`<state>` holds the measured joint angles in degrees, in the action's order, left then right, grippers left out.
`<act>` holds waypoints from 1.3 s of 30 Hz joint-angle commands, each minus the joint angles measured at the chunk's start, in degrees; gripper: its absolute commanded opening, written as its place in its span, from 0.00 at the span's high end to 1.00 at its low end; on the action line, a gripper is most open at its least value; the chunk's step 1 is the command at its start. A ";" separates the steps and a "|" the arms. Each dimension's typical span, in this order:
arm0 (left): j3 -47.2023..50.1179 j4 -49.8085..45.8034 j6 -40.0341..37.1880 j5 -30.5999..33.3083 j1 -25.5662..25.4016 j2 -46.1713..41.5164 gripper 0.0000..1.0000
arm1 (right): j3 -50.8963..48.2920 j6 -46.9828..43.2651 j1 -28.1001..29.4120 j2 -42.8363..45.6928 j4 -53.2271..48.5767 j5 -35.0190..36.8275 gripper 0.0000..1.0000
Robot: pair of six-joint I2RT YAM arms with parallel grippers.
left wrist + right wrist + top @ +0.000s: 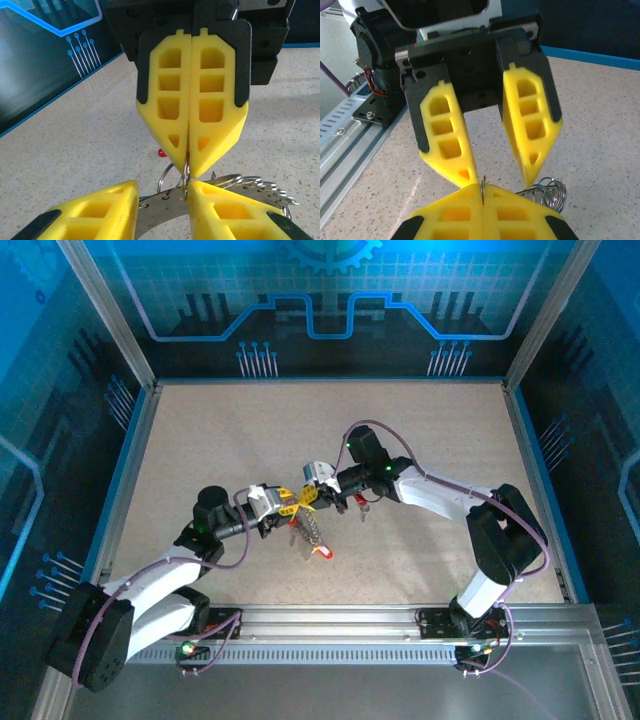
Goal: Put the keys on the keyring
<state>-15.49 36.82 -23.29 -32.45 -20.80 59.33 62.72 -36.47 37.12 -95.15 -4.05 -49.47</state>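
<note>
Closing on keyring, left hand, right hand nipping loop

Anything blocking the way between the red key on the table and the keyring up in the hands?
Nothing visible. The red key lies on the table close to the keyring, which the left hand is closing on while the right hand pinches a wire loop.

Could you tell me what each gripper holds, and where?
The right gripper pinches a thin wire ring by its rim; the left gripper holds nothing yet, its jaws open at the flat keyring.
</note>
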 commanded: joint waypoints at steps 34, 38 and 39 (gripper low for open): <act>2.57 10.15 -0.64 -4.41 -1.70 0.96 1.00 | -5.55 -3.49 0.49 9.56 -0.89 9.19 0.60; 2.72 10.33 -0.64 -5.17 -1.80 0.52 1.00 | -7.53 -3.12 1.10 10.89 0.28 12.10 0.61; 2.57 9.71 -1.15 -5.09 -1.86 0.68 1.00 | -8.30 -2.29 1.06 11.39 1.42 13.57 0.61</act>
<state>-13.28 42.98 -22.87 -34.63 -22.04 61.06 55.92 -39.05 37.78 -85.80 -4.23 -39.68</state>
